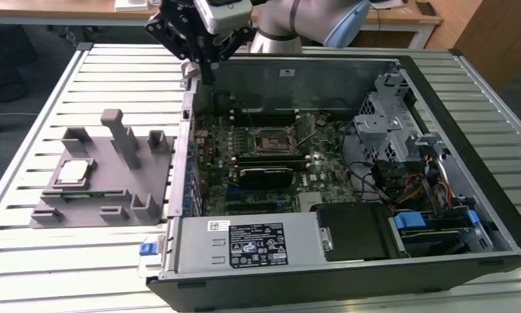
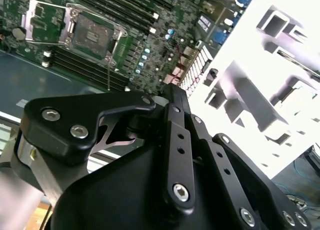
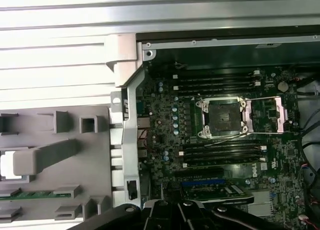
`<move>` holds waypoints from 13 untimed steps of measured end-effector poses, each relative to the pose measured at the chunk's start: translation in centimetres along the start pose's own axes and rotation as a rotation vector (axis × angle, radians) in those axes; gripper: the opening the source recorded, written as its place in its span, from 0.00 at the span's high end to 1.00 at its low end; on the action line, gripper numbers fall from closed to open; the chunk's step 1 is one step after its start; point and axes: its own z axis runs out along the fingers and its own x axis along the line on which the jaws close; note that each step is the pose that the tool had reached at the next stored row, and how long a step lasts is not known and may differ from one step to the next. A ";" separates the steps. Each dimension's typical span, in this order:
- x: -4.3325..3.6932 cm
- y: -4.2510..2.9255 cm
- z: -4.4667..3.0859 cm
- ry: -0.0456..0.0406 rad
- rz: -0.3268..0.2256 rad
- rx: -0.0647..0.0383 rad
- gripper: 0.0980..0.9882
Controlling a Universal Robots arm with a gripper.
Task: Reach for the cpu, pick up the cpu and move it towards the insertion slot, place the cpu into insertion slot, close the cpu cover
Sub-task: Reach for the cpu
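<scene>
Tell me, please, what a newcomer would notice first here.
The open black computer case with its green motherboard sits in the exterior view's middle, its square black insertion slot empty. The small silvery square cpu lies on the grey plastic fixture at that view's left, and the black tool hangs over the case's top-left corner there.

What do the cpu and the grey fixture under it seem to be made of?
The cpu: likely a metal top, pale silvery and bright, with a tan rim. The grey fixture: probably plastic, matt and even grey, with blocky posts.
</scene>
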 end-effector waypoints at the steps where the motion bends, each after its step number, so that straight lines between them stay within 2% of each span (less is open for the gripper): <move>1: 0.26 -0.01 0.00 0.0000 0.000 0.000 0.99; 13: 3.17 -0.08 -0.04 0.0000 0.000 0.000 0.99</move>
